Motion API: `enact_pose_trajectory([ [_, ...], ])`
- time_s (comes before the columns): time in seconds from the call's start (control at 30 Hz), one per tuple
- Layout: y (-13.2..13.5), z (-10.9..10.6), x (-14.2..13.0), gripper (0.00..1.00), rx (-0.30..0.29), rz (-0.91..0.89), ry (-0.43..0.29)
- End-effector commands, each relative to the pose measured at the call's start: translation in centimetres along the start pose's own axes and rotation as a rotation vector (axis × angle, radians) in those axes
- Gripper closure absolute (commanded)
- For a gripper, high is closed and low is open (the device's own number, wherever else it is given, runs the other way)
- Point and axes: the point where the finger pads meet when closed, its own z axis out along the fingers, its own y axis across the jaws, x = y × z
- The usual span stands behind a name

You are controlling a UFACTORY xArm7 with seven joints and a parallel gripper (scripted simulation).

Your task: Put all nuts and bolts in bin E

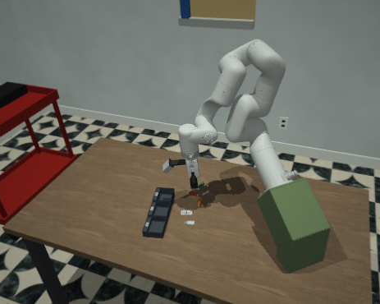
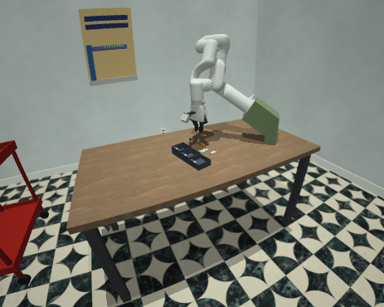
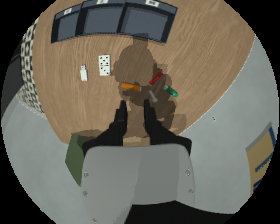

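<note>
The hand hovers part-closed and empty above the few small scattered things on the desk, just beside the dark row of bins. Next comes descending onto one bolt.

Too small near the bins to sort into nuts or bolts: red, orange, green and grey bits. No letter legible on the bins. Poster above cut by the frame's top.
</note>
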Motion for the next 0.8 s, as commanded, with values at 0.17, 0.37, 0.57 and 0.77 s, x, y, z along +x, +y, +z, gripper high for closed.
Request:
enact_pose_trajectory([
  [0.17,2.86,1.4,-3.67,0.71,0.003,0.157,0.004],
  [0.37,2.71,1.38,-3.78,0.71,0.003,0.157,0.004],
  [0.57,2.71,1.38,-3.78,0.71,0.003,0.157,0.004],
  [0.77,2.71,1.38,-3.78,0.71,0.003,0.157,0.004],
])
